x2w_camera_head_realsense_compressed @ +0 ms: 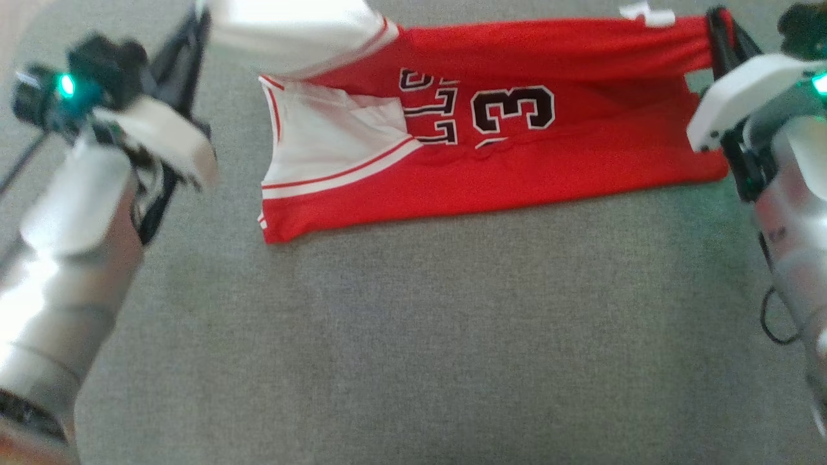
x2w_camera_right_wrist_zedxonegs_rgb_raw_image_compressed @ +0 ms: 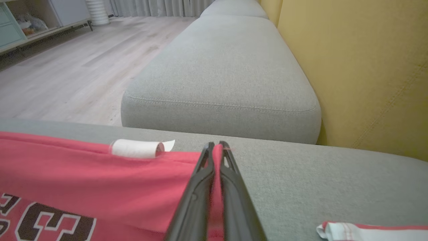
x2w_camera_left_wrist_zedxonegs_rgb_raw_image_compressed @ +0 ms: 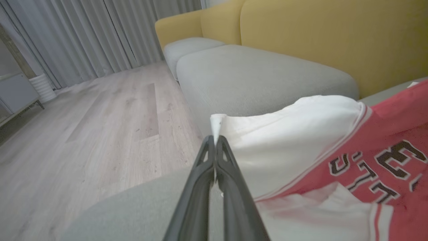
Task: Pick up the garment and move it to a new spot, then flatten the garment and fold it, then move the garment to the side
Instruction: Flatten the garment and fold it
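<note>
Nearest: bare grey seat cushion (x2w_camera_head_realsense_compressed: 413,336). L forearm (x2w_camera_head_realsense_compressed: 71,258) and R forearm (x2w_camera_head_realsense_compressed: 795,226), both pale/silver, come in at the sides.

Mid: jersey (x2w_camera_head_realsense_compressed: 549,168), red w/ white side panel, black "3" and part lettering outlined in white. It spreads L–R across the cushion. Near edge lies on the fabric. Far edge looks raised and pulled taut btwn the two end effectors.

L end effector (x2w_camera_head_realsense_compressed: 199,22): fingers pressed together, pinching the jersey's white corner. In the L wrist view a white tip of cloth pokes out past the fingertips (x2w_camera_left_wrist_zedxonegs_rgb_raw_image_compressed: 209,149).

R end effector (x2w_camera_head_realsense_compressed: 716,22): clamped tight on the red corner. The R wrist view has red cloth sandwiched btwn the fingertips (x2w_camera_right_wrist_zedxonegs_rgb_raw_image_compressed: 208,152). A curled white tag (x2w_camera_right_wrist_zedxonegs_rgb_raw_image_compressed: 133,149) sits on the far edge just beside them.

Far: second grey cushion (x2w_camera_right_wrist_zedxonegs_rgb_raw_image_compressed: 220,73), then yellow backrest (x2w_camera_right_wrist_zedxonegs_rgb_raw_image_compressed: 361,67). Beyond that, wood floor (x2w_camera_left_wrist_zedxonegs_rgb_raw_image_compressed: 100,117) and grey curtains (x2w_camera_left_wrist_zedxonegs_rgb_raw_image_compressed: 83,33).
</note>
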### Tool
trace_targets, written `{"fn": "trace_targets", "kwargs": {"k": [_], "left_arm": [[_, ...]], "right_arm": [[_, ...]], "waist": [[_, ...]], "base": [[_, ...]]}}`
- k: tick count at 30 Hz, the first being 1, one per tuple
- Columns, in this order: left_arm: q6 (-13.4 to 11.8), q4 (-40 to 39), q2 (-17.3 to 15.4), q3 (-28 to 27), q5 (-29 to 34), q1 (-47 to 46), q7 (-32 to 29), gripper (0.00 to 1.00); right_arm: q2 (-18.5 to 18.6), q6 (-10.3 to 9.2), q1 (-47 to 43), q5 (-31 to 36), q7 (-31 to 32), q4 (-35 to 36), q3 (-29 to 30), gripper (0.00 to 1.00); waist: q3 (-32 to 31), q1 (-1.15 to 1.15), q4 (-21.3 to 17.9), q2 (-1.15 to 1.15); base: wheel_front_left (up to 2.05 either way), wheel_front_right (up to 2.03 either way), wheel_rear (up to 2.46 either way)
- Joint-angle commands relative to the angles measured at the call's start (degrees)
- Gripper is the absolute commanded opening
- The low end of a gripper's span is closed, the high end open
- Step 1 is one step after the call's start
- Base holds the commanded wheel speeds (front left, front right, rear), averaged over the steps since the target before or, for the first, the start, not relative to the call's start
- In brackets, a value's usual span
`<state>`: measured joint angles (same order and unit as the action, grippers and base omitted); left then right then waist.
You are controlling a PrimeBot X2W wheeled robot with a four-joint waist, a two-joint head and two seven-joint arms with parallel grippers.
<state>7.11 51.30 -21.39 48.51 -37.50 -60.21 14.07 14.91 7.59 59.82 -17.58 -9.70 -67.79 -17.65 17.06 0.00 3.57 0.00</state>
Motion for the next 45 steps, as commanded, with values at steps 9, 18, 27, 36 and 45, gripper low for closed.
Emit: {"fn": "trace_targets", "kwargs": {"k": [9,18,27,36,45], "left_arm": [[0.3,-12.7,-7.4,6.1,-2.1,8.6,-6.6,0.0],[-0.8,-20.0,-10.5,9.8,-1.8,13.1,-11.8,0.0],[-2.1,-20.0,-10.1,11.3,-0.8,12.9,-14.0,0.0],[-4.6,-18.4,-8.9,10.0,-2.6,13.6,-13.1,1.0],[-11.4,-19.8,-5.2,-1.6,-10.6,15.5,-1.1,1.0]], "right_arm": [[9.5,-0.1,-7.8,-8.7,9.1,9.1,-15.0,0.0],[17.6,-0.1,-10.5,-14.2,16.6,15.2,-29.7,0.0],[20.0,-0.1,-9.7,-19.4,21.0,17.4,-35.7,0.0],[19.2,-0.1,-8.1,-25.9,18.1,17.4,-35.2,1.0],[10.7,-0.1,-7.9,-31.6,-1.4,15.4,-24.6,1.0]], "waist": [[-2.9,0.0,1.8,0.0],[-3.1,0.0,2.1,0.0],[-2.0,0.0,1.5,0.0],[-4.5,0.0,0.6,0.0],[-11.8,0.0,0.3,0.0]], "base": [[0.0,0.0,0.0],[0.0,0.0,0.0],[0.0,0.0,0.0],[0.0,0.0,0.0],[0.0,0.0,0.0]]}}
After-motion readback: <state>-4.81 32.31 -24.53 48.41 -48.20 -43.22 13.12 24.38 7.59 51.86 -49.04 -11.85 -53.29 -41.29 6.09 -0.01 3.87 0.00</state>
